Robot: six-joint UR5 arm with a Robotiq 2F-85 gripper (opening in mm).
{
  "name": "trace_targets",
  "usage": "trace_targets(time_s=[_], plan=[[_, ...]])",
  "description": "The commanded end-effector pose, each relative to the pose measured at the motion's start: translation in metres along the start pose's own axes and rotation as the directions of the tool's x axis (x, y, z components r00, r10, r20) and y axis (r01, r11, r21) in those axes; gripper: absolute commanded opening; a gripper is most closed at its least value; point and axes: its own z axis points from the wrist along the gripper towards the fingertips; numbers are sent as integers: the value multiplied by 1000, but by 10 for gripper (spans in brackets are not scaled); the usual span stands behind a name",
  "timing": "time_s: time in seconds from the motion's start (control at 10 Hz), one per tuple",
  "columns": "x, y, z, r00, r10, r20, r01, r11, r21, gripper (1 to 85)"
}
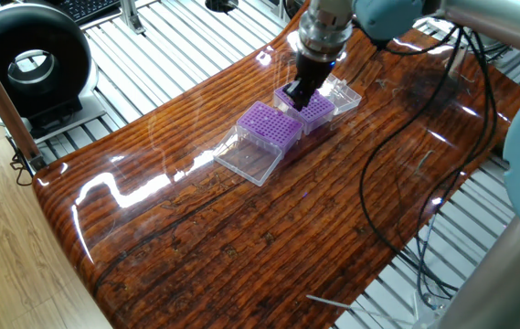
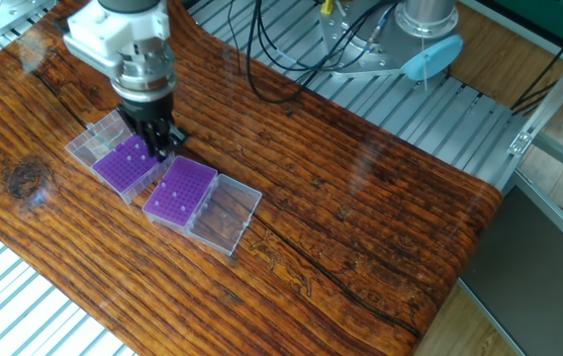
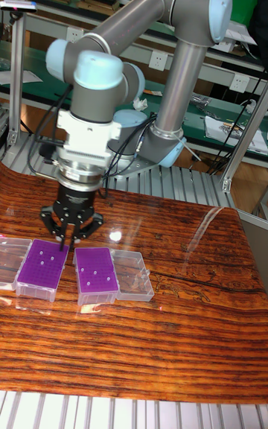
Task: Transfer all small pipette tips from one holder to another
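Two purple grid racks stand side by side on the wooden table, each with an open clear lid. A few small pipette tips (image 3: 53, 262) show as pale dots in the left rack (image 3: 37, 274). Others (image 3: 94, 267) sit in the right rack (image 3: 97, 286). My gripper (image 3: 65, 240) hangs just above the inner edge of the left rack (image 2: 121, 170), beside the right rack (image 2: 180, 190). Its fingers are pinched together on a thin tip that is barely visible. In one fixed view the gripper (image 1: 294, 94) is over the far rack (image 1: 315, 110), close to the near rack (image 1: 269, 126).
Clear lids (image 2: 224, 216) (image 2: 91, 144) lie flat on the racks' outer sides. Black cables (image 1: 378, 183) cross the table's right part. A thin white stick (image 1: 333, 300) pokes past the table's near edge. A black round device (image 1: 26, 59) stands off the table.
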Motion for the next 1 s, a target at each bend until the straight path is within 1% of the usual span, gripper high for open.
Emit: trace_targets(time_s=[0.0,0.2,0.4,0.6,0.9], plan=[[-9,14,5,1000,-9,6,9,1000,-9,227],[-10,21,3,1000,-6,5,6,1000,-12,227],[-14,19,5,1000,-14,7,14,1000,-9,227],[-19,22,5,999,-29,15,29,999,-22,230],[-24,26,9,999,-37,22,37,999,-25,237]])
